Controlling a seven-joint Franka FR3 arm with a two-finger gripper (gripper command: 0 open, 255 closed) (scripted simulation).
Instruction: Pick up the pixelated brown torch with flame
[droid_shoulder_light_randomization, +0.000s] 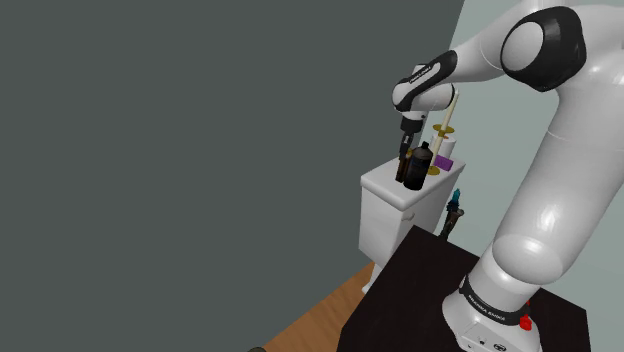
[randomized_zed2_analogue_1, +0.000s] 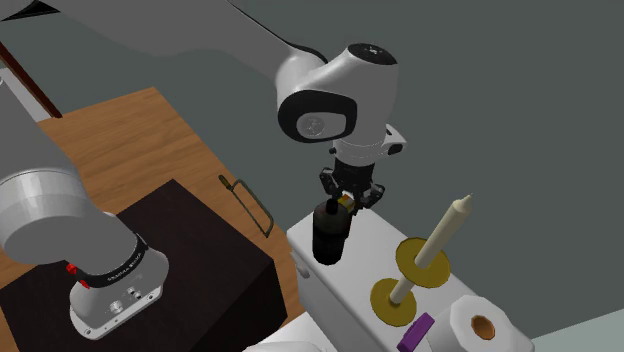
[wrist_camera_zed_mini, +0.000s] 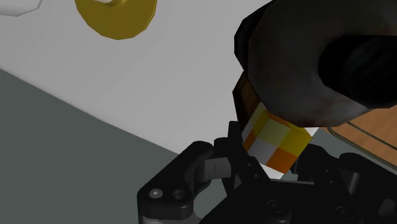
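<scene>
Gripper (randomized_zed2_analogue_1: 349, 196) over white tank lid (randomized_zed2_analogue_1: 372, 255). Fingers clasp torch (wrist_camera_zed_mini: 275, 141) at flame end (orange, yellow, white blocks). Brown shaft extends away from gripper, just beside dark bottle (randomized_zed2_analogue_1: 330, 236)

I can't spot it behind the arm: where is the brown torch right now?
Second exterior view, centre: the torch sits at the end effector, beside the black bottle, above the white tank.

The blocky brown torch (wrist_camera_zed_mini: 275, 141) ends in a checkered flame of orange, yellow and white squares. Beside it is a glossy black bottle (randomized_zed2_analogue_1: 330, 235) on a plain white tank (wrist_camera_zed_mini: 159, 83).
</scene>
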